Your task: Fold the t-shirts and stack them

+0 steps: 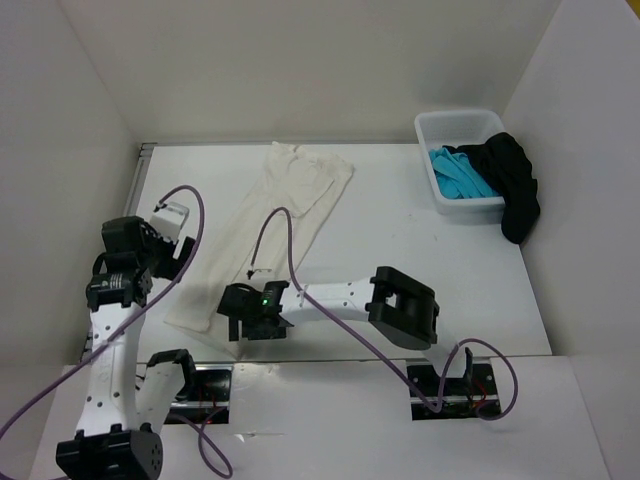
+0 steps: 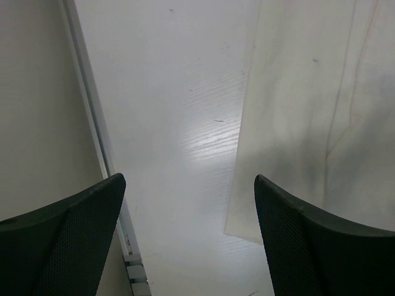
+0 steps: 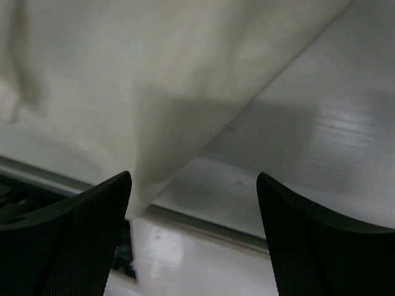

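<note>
A cream-white t-shirt, folded into a long strip, lies diagonally across the table. My left gripper hovers open just left of the strip's lower half. In the left wrist view the gripper has bare table and the shirt's edge between its fingers, the edge to the right. My right gripper is open at the strip's near end. There a corner of the shirt hangs down beside one finger; it is not pinched. The turquoise t-shirt lies in the basket. The black t-shirt drapes over its right rim.
The white basket stands at the back right corner. White walls close in the table on the left, back and right. A metal rail runs along the left edge, and the table's near edge passes under my right gripper.
</note>
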